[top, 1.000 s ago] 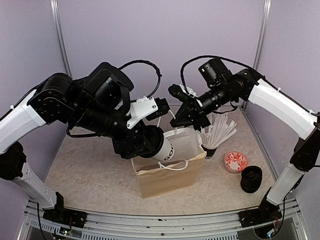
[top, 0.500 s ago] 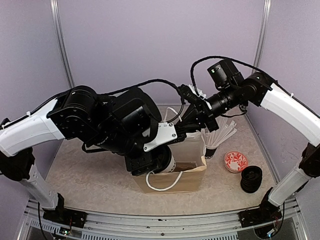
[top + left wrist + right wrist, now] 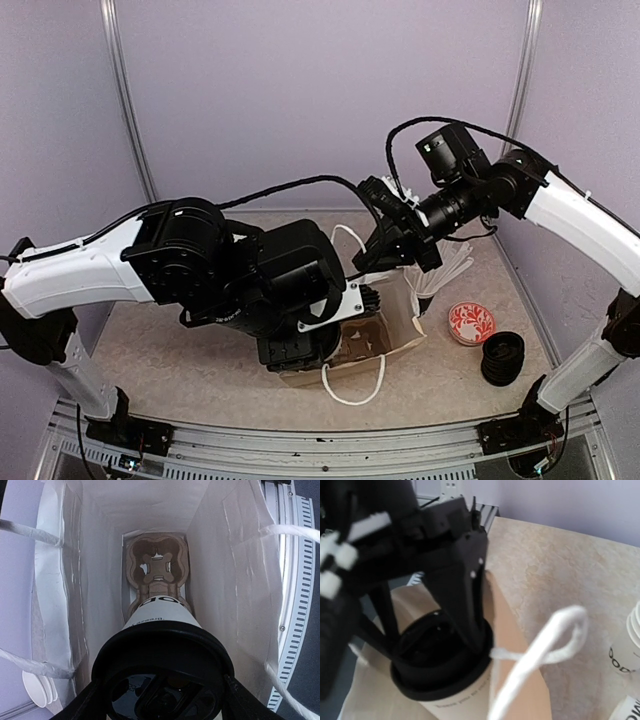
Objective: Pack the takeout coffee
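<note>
Paper-bagged, nearly: grips takeout coffee (image 3: 161, 625) in wide-set left gripper (image 3: 162, 700), low in frame, down inside bag (image 3: 230, 555) at cardboard tray (image 3: 157, 570); apparently pinches rope handle (image 3: 540, 650) in closed right gripper (image 3: 378, 255). Not yet released.

The white cup (image 3: 161, 617) inside the paper bag (image 3: 225, 555) has big black letters, and I can only make out something like O and D. The small print under them is too tiny to read. A second white cup (image 3: 626, 652), off to the right, shows similar cut-off letters.
</note>
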Controlling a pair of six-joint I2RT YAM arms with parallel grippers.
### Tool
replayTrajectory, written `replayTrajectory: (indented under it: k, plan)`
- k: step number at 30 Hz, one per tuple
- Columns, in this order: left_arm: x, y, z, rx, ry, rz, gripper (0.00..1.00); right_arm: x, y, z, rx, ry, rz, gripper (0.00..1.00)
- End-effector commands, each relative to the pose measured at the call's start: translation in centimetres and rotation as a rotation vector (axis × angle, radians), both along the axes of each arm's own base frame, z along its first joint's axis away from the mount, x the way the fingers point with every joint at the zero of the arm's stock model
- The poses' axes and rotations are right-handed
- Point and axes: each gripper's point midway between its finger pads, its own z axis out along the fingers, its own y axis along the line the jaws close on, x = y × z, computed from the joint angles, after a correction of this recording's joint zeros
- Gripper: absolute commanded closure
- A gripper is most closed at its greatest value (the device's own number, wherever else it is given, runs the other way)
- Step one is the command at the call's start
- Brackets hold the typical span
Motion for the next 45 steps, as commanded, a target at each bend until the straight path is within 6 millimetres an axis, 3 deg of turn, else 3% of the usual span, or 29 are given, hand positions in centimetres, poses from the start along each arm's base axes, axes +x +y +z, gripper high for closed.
replayTrajectory:
  k: [1, 9, 12, 17, 19, 22, 26, 30, 33, 41, 45]
  plan:
    - [0.1, 0.3, -1.7, 0.058, -0.002, 0.014, 0.38, -2.1, -0.4, 1.4, 0.05, -0.003, 0.068, 1.0]
    - [-0.2, 0.8, -3.1, 0.108, -0.002, 0.027, 0.39, -2.3, -0.6, 1.5, 0.049, -0.001, 0.066, 0.96]
    - [-0.6, 0.9, -3.7, 0.125, 0.005, 0.028, 0.39, -2.4, -0.9, 2.2, 0.054, -0.023, 0.066, 0.88]
    - [-1.5, 0.8, -4.0, 0.141, 0.003, 0.02, 0.39, -3.1, -1.7, 4.6, 0.068, -0.072, 0.093, 0.61]
    - [-1.9, 0.9, -4.3, 0.15, -0.001, 0.023, 0.39, -3.2, -1.9, 5.8, 0.083, -0.096, 0.097, 0.54]
    - [-2.6, 0.7, -4.4, 0.157, -0.025, 0.008, 0.4, -2.0, -1.7, 6.8, 0.096, -0.135, 0.057, 0.53]
    - [-2.6, 0.6, -4.4, 0.178, -0.077, 0.003, 0.41, 0.7, -0.7, 6.3, 0.092, -0.116, 0.006, 0.55]
    - [-2.9, 1.0, -5.7, 0.219, -0.095, -0.008, 0.42, 4.7, 1.4, 3.6, 0.027, -0.085, -0.095, 0.59]
    - [-3.0, 1.1, -6.3, 0.24, -0.119, -0.015, 0.43, 7.5, 3.0, 0.3, -0.049, -0.053, -0.153, 0.61]
    - [-4.2, 1.0, -6.4, 0.244, -0.167, -0.05, 0.43, 11.4, 4.8, -8.0, -0.236, 0.006, -0.227, 0.65]
    - [-4.6, 1.4, -6.9, 0.28, -0.203, -0.059, 0.43, 12.2, 5.2, -11.5, -0.326, 0.018, -0.262, 0.65]
